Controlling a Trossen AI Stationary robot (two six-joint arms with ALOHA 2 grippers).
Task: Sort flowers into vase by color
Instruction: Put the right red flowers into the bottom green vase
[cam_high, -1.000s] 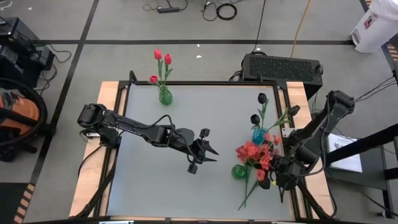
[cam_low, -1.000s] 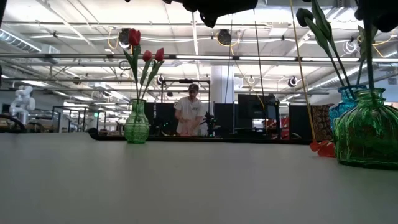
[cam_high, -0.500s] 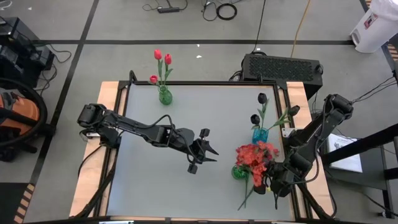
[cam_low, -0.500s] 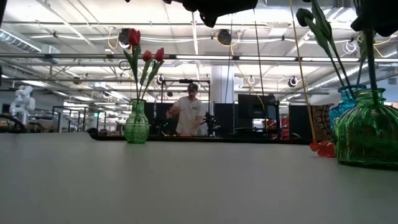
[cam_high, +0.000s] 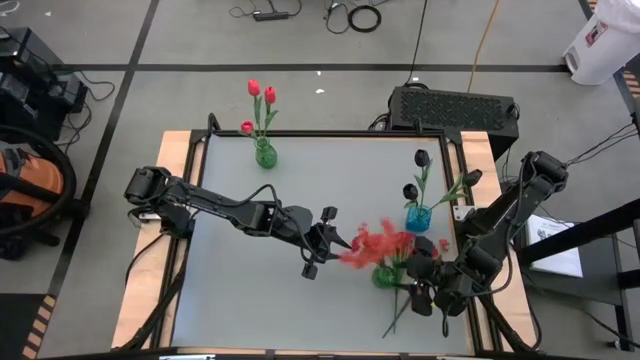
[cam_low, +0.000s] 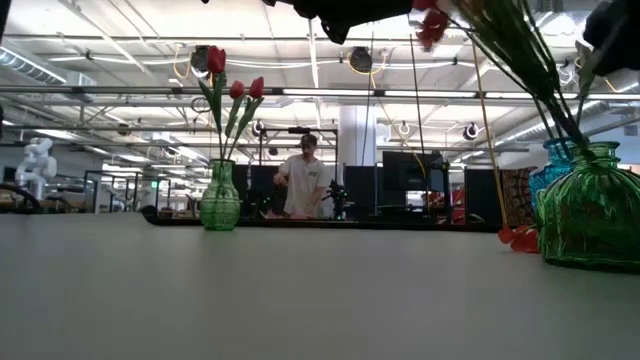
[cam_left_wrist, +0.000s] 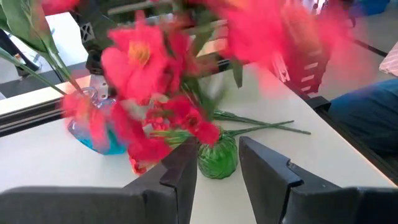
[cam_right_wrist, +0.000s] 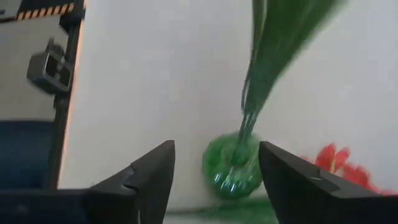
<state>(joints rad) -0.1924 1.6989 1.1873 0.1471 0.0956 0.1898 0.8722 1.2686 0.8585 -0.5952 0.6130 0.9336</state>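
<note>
One red blossom bunch (cam_high: 375, 243) stems-down in near green vase (cam_high: 385, 276), leaning twd left gripper (cam_high: 333, 243). Right gripper (cam_high: 425, 285) just beside vase, fingers spread, holding nothing. Left part-open, empty.

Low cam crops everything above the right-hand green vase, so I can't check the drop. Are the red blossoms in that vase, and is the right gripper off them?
Observer: Yes. The red bunch has its stems in the near green vase and leans hard toward the table's middle.
Operator: And the right gripper?
Observer: The right gripper is open beside that vase, with nothing between its fingers.
Operator: Left arm?
Observer: The left gripper hangs open and empty over mid-table, right where the blossoms are tipping.
</note>
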